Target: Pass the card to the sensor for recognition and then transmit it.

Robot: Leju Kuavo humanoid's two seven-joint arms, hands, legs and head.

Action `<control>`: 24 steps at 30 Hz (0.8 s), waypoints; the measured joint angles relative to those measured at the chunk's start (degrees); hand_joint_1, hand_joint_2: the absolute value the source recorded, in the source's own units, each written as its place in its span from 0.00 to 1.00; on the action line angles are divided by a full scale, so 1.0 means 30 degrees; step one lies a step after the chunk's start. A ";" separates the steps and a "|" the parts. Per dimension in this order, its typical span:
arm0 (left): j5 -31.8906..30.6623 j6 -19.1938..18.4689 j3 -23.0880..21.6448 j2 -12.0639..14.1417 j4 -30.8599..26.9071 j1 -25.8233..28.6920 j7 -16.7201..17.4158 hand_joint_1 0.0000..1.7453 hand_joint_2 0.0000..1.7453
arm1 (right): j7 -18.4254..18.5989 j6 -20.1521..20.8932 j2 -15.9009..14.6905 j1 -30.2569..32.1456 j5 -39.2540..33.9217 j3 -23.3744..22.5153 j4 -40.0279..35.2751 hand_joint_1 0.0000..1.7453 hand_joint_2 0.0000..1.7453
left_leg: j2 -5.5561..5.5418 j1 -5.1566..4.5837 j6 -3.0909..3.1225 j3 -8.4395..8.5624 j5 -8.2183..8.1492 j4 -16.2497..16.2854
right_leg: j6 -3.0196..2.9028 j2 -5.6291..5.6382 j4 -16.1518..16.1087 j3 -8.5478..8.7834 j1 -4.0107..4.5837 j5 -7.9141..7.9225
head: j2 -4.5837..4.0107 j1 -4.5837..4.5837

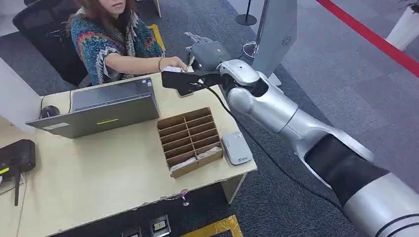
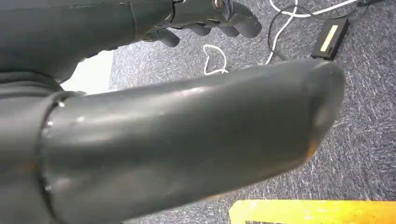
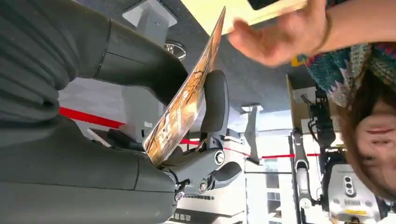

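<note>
My right hand (image 1: 206, 53) reaches over the desk's far right corner toward a seated person (image 1: 111, 37). In the right wrist view the hand (image 3: 205, 140) pinches a glossy orange-brown printed card (image 3: 184, 105) between thumb and finger, and the card stands out edge-on. The person's hand (image 3: 280, 35) hovers just beyond the card's far tip; whether they touch is unclear. That hand (image 1: 174, 64) is close against my fingers in the head view. The white card sensor (image 1: 237, 148) lies flat at the desk's near right edge. My left hand (image 2: 210, 18) hangs over grey carpet, fingers curled, holding nothing.
An open grey laptop (image 1: 108, 106) faces the person, with a mouse (image 1: 49, 111) at its left. A cardboard divider box (image 1: 190, 140) sits beside the sensor. A black router (image 1: 17, 155) is at the desk's left edge. White cables (image 2: 280, 28) and a black adapter (image 2: 330, 38) lie on the floor.
</note>
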 joint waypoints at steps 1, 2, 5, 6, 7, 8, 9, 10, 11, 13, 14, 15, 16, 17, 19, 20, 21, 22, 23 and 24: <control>0.0007 0.0007 -0.0073 0.0007 0.0000 0.0000 0.0000 0.00 0.00 | -0.0095 -0.0087 0.0296 -0.0308 -0.0058 0.0146 0.0561 1.00 1.00 | 0.0000 0.0000 -0.0005 0.0001 0.0003 0.0000 | 0.0000 0.0000 -0.0001 0.0000 0.0000 0.0000 | 0.0000 0.0000; 0.0029 0.0007 -0.0117 0.0007 0.0000 0.0000 0.0000 0.00 0.00 | -0.0205 -0.0168 0.0612 -0.0629 -0.0110 0.0278 0.1148 1.00 1.00 | -0.0001 0.0001 -0.0006 0.0001 0.0004 0.0000 | 0.0000 -0.0001 -0.0001 0.0000 0.0001 0.0000 | 0.0000 0.0000; 0.0080 0.0022 -0.0226 0.0000 0.0000 0.0001 0.0000 0.00 0.00 | -0.0460 -0.0445 0.1355 -0.1292 -0.0139 0.0642 0.2634 1.00 1.00 | -0.0005 0.0001 -0.0007 0.0001 0.0006 0.0000 | 0.0000 -0.0008 -0.0001 0.0001 0.0001 0.0000 | 0.0000 0.0007; 0.0124 0.0029 -0.0248 0.0000 0.0000 0.0001 0.0000 0.00 0.00 | -0.0562 -0.0642 0.1617 -0.1459 -0.0153 0.0780 0.3123 1.00 1.00 | -0.0004 0.0000 -0.0008 0.0001 0.0006 0.0000 | 0.0000 -0.0006 -0.0001 0.0001 0.0001 0.0000 | 0.0000 0.0000; 0.0160 0.0044 -0.0270 0.0000 0.0000 0.0001 0.0000 0.00 0.00 | -0.0664 -0.0905 0.1887 -0.1622 -0.0241 0.0904 0.3669 1.00 1.00 | -0.0003 0.0001 -0.0008 0.0001 0.0006 0.0000 | 0.0000 -0.0003 -0.0002 -0.0001 0.0001 0.0000 | 0.0000 0.0000; 0.0211 0.0065 -0.0335 0.0000 0.0000 0.0000 0.0000 0.00 0.00 | -0.0794 -0.1208 0.2155 -0.1784 -0.0349 0.1056 0.4306 1.00 1.00 | -0.0002 0.0001 -0.0008 0.0004 0.0007 0.0001 | 0.0000 -0.0001 -0.0002 -0.0001 0.0000 0.0000 | 0.0000 0.0000; 0.0233 0.0073 -0.0379 0.0000 0.0000 0.0000 0.0007 0.00 0.00 | -0.0911 -0.1457 0.2344 -0.1919 -0.0466 0.1143 0.4838 1.00 1.00 | -0.0002 0.0001 -0.0008 0.0005 0.0007 0.0001 | 0.0000 -0.0002 -0.0002 -0.0001 0.0000 0.0000 | 0.0000 0.0007; 0.0262 0.0080 -0.0386 0.0000 0.0000 0.0000 0.0000 0.00 0.00 | -0.0999 -0.1662 0.2535 -0.2028 -0.0569 0.1225 0.5301 1.00 1.00 | -0.0003 0.0001 -0.0008 0.0005 0.0007 0.0001 | 0.0000 -0.0005 -0.0002 0.0000 0.0000 0.0000 | 0.0000 0.0000; 0.0269 0.0087 -0.0394 0.0000 0.0000 0.0001 0.0000 0.00 0.00 | -0.1064 -0.1756 0.2723 -0.2119 -0.0605 0.1326 0.5756 1.00 1.00 | -0.0003 0.0001 -0.0008 0.0006 0.0007 0.0001 | 0.0000 -0.0004 -0.0003 0.0000 0.0001 0.0000 | 0.0000 0.0007; 0.0291 0.0087 -0.0401 0.0000 0.0000 0.0001 0.0000 0.00 0.00 | -0.1145 -0.1858 0.2979 -0.2193 -0.0693 0.1494 0.6474 1.00 1.00 | -0.0003 0.0002 -0.0008 0.0007 0.0007 0.0001 | 0.0000 -0.0003 -0.0004 0.0000 0.0001 0.0000 | 0.0000 0.0007; 0.0321 0.0087 -0.0401 0.0000 0.0000 0.0001 0.0000 0.00 0.00 | -0.1203 -0.1909 0.3094 -0.2199 -0.0729 0.1588 0.6864 1.00 1.00 | -0.0003 0.0002 -0.0008 0.0008 0.0007 0.0001 | 0.0000 -0.0003 -0.0004 -0.0001 0.0000 0.0000 | 0.0000 0.0000; 0.0328 0.0087 -0.0401 0.0000 0.0000 0.0002 0.0007 0.00 0.00 | -0.1225 -0.1946 0.3204 -0.2198 -0.0787 0.1654 0.7199 1.00 1.00 | -0.0003 0.0002 -0.0009 0.0008 0.0007 0.0001 | 0.0000 -0.0003 -0.0004 -0.0001 0.0000 0.0000 | 0.0000 0.0007; 0.0328 0.0087 -0.0401 0.0000 0.0000 0.0002 0.0007 0.00 0.00 | -0.1239 -0.1996 0.3291 -0.2199 -0.0809 0.1719 0.7476 0.88 1.00 | -0.0003 0.0001 -0.0008 0.0008 0.0007 0.0001 | 0.0000 -0.0004 -0.0004 -0.0001 0.0000 0.0000 | 0.0000 0.0007; 0.0342 0.0087 -0.0401 0.0007 0.0000 0.0004 0.0044 0.00 0.00 | -0.1246 -0.2055 0.3358 -0.2200 -0.0831 0.1800 0.7712 0.25 1.00 | -0.0004 0.0002 -0.0008 0.0008 0.0007 0.0002 | 0.0000 -0.0006 -0.0004 -0.0001 0.0000 0.0000 | 0.0000 0.0007; 0.0415 0.0087 -0.0401 0.0007 0.0000 0.0014 0.0058 0.00 0.00 | -0.1246 -0.2099 0.3460 -0.2200 -0.0911 0.1923 0.8081 0.00 1.00 | -0.0003 0.0001 -0.0008 0.0008 0.0007 0.0002 | 0.0000 -0.0003 -0.0005 -0.0002 0.0000 0.0000 | 0.0000 0.0007; 0.0452 0.0087 -0.0401 0.0015 0.0000 0.0019 0.0066 0.00 0.00 | -0.1246 -0.2143 0.3474 -0.2199 -0.0918 0.1938 0.8272 0.00 1.00 | -0.0002 0.0001 -0.0009 0.0008 0.0007 0.0002 | 0.0000 -0.0001 -0.0005 -0.0002 -0.0001 0.0000 | 0.0000 0.0000; 0.0459 0.0087 -0.0401 0.0015 0.0000 0.0019 0.0080 0.00 0.00 | -0.1246 -0.2230 0.3511 -0.2201 -0.0933 0.1975 0.8484 0.00 1.00 | -0.0002 0.0001 -0.0009 0.0008 0.0007 0.0002 | 0.0000 -0.0002 -0.0006 -0.0001 0.0000 0.0000 | 0.0000 0.0007; 0.0466 0.0087 -0.0401 0.0015 0.0000 0.0020 0.0080 0.00 0.00 | -0.1246 -0.2302 0.3576 -0.2201 -0.0940 0.2011 0.8710 0.00 1.00 | -0.0002 0.0002 -0.0008 0.0009 0.0007 0.0002 | 0.0000 -0.0003 -0.0006 -0.0002 0.0000 0.0000 | 0.0000 0.0000; 0.0466 0.0087 -0.0401 0.0022 0.0000 0.0025 0.0094 0.00 0.00 | -0.1253 -0.2389 0.3620 -0.2200 -0.0940 0.2040 0.8897 0.00 1.00 | -0.0002 0.0001 -0.0009 0.0009 0.0007 0.0002 | 0.0000 -0.0002 -0.0006 -0.0002 -0.0001 0.0000 | 0.0000 0.0007; 0.0473 0.0087 -0.0401 0.0022 0.0000 0.0027 0.0102 0.00 0.00 | -0.1246 -0.2471 0.3627 -0.2200 -0.0933 0.2055 0.9044 0.00 1.00 | -0.0002 0.0001 -0.0009 0.0008 0.0007 0.0003 | 0.0000 -0.0001 -0.0005 -0.0003 -0.0001 0.0001 | 0.0000 0.0000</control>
